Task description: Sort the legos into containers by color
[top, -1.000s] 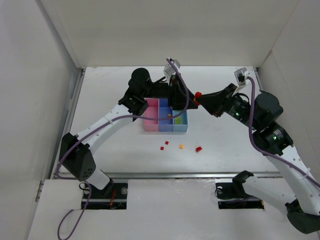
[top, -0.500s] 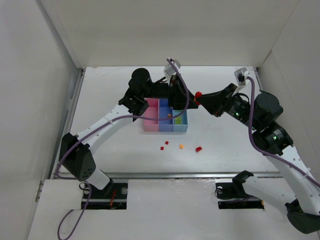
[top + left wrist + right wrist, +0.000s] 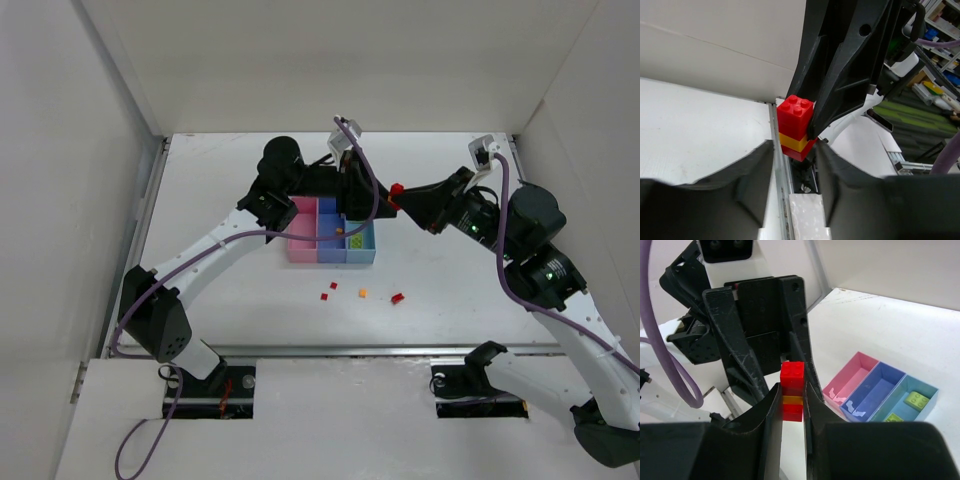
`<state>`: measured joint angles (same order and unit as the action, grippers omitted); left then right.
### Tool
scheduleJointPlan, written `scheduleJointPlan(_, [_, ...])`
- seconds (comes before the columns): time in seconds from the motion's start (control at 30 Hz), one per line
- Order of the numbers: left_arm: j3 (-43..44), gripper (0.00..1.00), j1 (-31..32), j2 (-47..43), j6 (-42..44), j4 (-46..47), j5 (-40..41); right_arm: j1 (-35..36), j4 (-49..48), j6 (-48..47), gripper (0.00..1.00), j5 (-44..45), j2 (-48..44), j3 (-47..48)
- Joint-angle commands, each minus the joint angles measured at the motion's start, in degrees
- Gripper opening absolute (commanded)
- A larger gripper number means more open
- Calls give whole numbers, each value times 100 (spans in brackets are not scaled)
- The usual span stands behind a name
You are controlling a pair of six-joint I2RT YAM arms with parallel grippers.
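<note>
Top external view: a small red-and-yellow stack of bricks (image 3: 395,188) is held in the air just past the far right corner of three joined bins, with the pink bin (image 3: 302,235) left, the blue-violet bin (image 3: 331,245) in the middle and the light blue bin (image 3: 362,257) right. The right claw (image 3: 792,397) is clamped on one end of the stack. The left claw (image 3: 794,148) meets it from the opposite side with its fingers flanking the stack; whether they press it cannot be told. Two yellow-green bricks (image 3: 916,399) lie in the light blue bin. Three red bricks (image 3: 397,298) and an orange brick (image 3: 362,293) lie loose on the table (image 3: 450,290), nearer than the bins.
</note>
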<state>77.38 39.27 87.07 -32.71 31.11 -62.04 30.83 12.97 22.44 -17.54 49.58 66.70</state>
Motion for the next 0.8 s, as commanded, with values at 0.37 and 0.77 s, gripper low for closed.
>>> scheduleJointPlan(0.37, [198, 39, 2, -129, -192, 299, -71, 64, -251, -11, 0, -57, -98, 63])
scheduleJointPlan(0.77, [304, 45, 2, -129, -192, 299, -124, 64, -251, -11, 0, -109, -151, -43])
